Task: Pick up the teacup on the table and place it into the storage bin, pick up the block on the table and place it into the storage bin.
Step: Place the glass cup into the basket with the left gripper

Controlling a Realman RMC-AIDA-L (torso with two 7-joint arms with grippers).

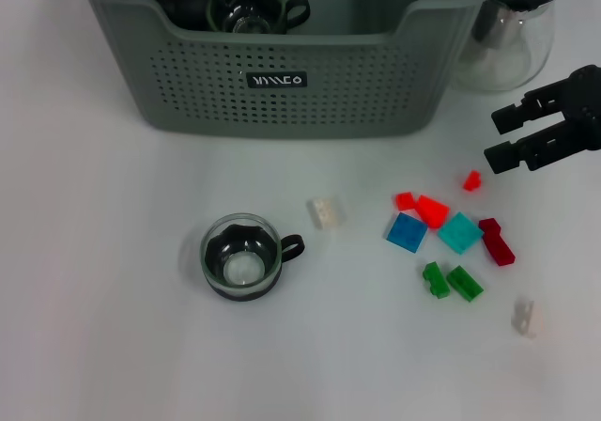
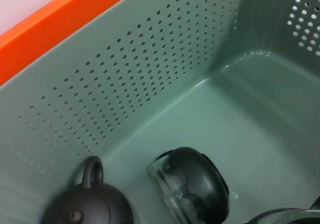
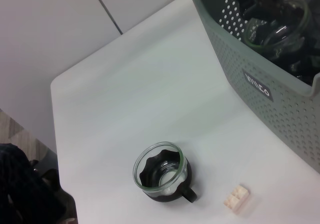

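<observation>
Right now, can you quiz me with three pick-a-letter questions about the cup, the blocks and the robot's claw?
1. Where is the teacup on the table?
A. in front of the storage bin
B. behind the bin
C. on the blocks

2. How many green blocks are there?
A. one
B. two
C. five

3. The right claw is:
A. holding a cup
B. holding a block
C. open and empty

Answers:
1 A, it stands on the table before the labelled wall.
2 B, two lie side by side.
3 C, nothing sits between its spread fingers.
</observation>
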